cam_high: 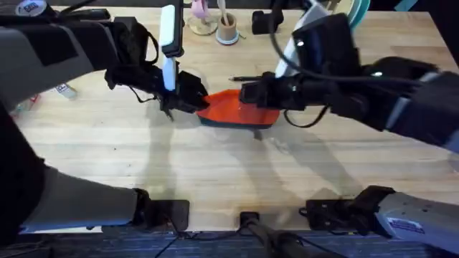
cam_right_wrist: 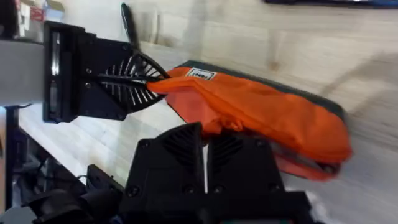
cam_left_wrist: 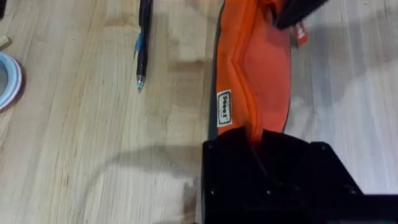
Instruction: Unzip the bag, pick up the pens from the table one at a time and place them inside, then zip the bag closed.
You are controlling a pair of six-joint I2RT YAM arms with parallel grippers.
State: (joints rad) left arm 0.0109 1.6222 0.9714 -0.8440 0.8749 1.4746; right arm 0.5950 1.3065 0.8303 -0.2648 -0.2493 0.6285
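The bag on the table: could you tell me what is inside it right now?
Its inside cannot be seen. The bag is pinched at one end by the left gripper and near its middle by the right gripper; one pen lies beside it.

Soft, even light is falling from above, and the table [cam_high: 215, 172] is looking bright without any harsh glare. The arms are casting faint, blurry shadows toward the desk's near edge. Both arms are showing up dark and smeared close under the overhead camera, and the right wrist view is looking blurry.
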